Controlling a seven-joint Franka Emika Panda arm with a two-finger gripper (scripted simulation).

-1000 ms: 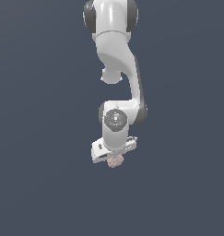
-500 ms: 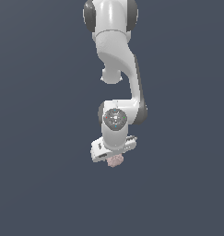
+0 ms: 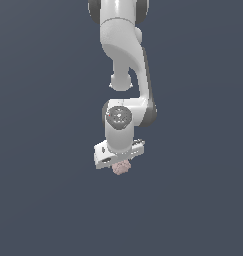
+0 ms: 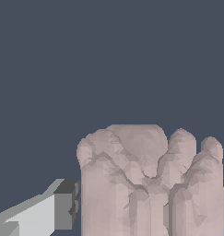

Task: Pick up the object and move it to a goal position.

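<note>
Open room lies on every side of the pincer (image 3: 121, 165); only the pink block (image 3: 121, 168) fills its gap.

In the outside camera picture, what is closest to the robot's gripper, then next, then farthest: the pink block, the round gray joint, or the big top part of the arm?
1. The pink block: right at the gripper, under the white hand.
2. The round gray joint: above the gripper, midway up the picture.
3. The big top part of the arm: farthest, at the top edge of the exterior view.

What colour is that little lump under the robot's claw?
The object is pale pink, mottled and cracked-looking; the wrist view shows it best.
</note>
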